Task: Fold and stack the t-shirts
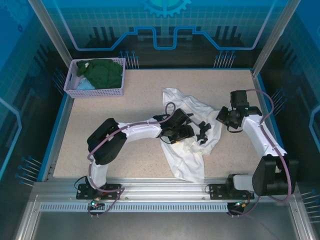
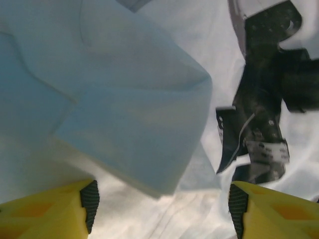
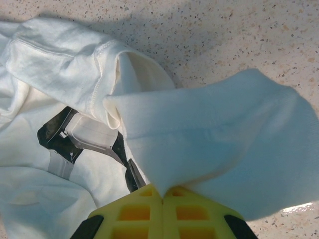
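Observation:
A large white t-shirt [image 1: 192, 150] with a black print [image 1: 202, 131] lies crumpled on the table, right of centre. My left gripper [image 1: 182, 131] hovers low over its middle. In the left wrist view the left gripper [image 2: 163, 204] is open, with white cloth [image 2: 134, 114] lying below and ahead of the pads [image 2: 89, 199] and nothing clamped. The print [image 2: 264, 99] shows to the right there. My right gripper [image 1: 223, 118] is at the shirt's right edge. The right gripper [image 3: 164, 191] is shut on a raised fold of the white t-shirt [image 3: 214, 144]. A dark green t-shirt [image 1: 106, 72] and a light blue one [image 1: 84, 85] sit in the basket.
The lavender mesh basket [image 1: 95, 92] stands at the table's back left corner. Bare speckled tabletop [image 1: 115, 107] spreads left of the white shirt and along the back. Blue raised edges [image 1: 60, 125] border the table.

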Robot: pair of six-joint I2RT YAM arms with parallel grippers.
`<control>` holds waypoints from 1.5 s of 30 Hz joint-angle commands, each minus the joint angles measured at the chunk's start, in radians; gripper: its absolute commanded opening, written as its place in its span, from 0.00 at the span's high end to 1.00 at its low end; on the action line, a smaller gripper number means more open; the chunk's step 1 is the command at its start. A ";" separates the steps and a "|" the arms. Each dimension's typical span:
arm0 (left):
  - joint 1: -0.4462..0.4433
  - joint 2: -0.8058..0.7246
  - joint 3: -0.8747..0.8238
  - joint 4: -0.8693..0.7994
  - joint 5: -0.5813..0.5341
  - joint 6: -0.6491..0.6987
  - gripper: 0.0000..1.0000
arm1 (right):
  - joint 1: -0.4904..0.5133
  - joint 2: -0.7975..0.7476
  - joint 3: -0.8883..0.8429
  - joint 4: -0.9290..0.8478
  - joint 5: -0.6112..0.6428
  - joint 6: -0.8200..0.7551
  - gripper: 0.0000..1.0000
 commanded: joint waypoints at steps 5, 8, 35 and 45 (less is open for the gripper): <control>0.004 0.066 0.110 -0.061 -0.043 0.043 0.66 | 0.017 -0.014 -0.005 0.003 0.002 -0.028 1.00; 0.025 0.074 0.150 -0.106 -0.080 0.122 0.94 | 0.017 -0.013 0.002 0.002 0.004 -0.031 1.00; 0.566 -0.198 0.543 -0.085 0.103 0.572 1.00 | -0.102 -0.112 0.421 -0.086 0.164 0.016 0.98; 0.686 0.549 1.581 -0.660 -0.048 0.428 0.24 | -0.149 0.618 0.947 -0.297 0.138 0.041 0.65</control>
